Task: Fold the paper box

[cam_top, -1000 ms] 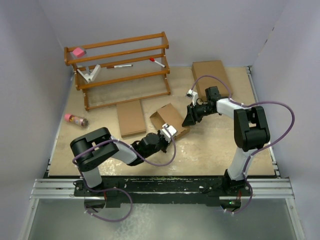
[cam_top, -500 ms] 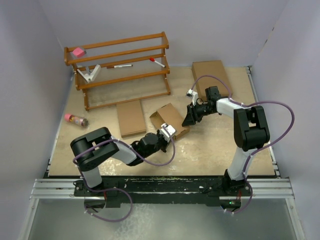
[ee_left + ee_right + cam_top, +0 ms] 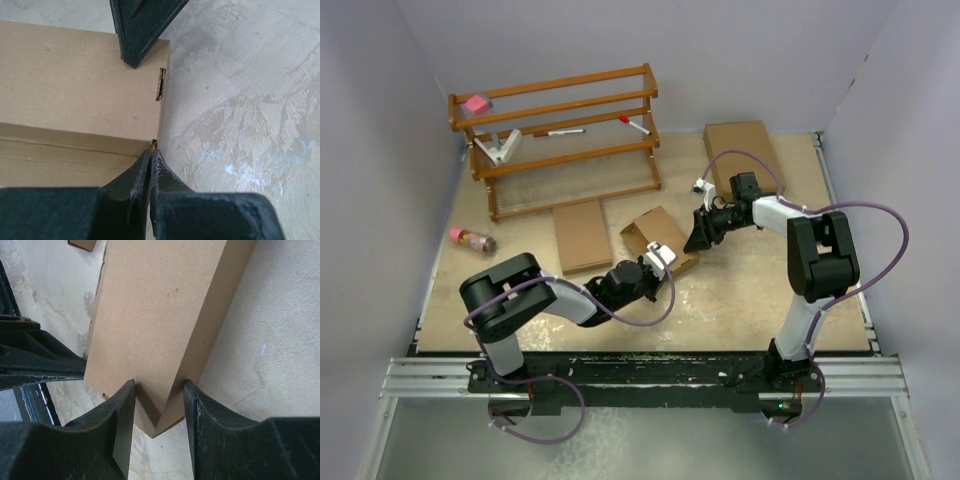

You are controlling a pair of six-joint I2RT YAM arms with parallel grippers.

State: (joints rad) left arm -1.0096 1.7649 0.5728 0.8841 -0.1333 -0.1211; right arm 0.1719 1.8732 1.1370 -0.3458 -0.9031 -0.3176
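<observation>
Cardboard first: the paper box (image 3: 660, 238) lies folded up mid-table (image 3: 750, 290). One end flap stands open, but whether anything is inside cannot be told. The right end effector (image 3: 159, 386) clamps one end corner between its fingers. The left end effector (image 3: 151, 151), clenched with nothing seen between its tips, noses the next corner along that end, near a small slot (image 3: 161, 91). Best to hold the clamped corner steady and press gently, lest a wall buckle. Behind, a wooden rack (image 3: 555, 83) carries pens (image 3: 565, 131).
</observation>
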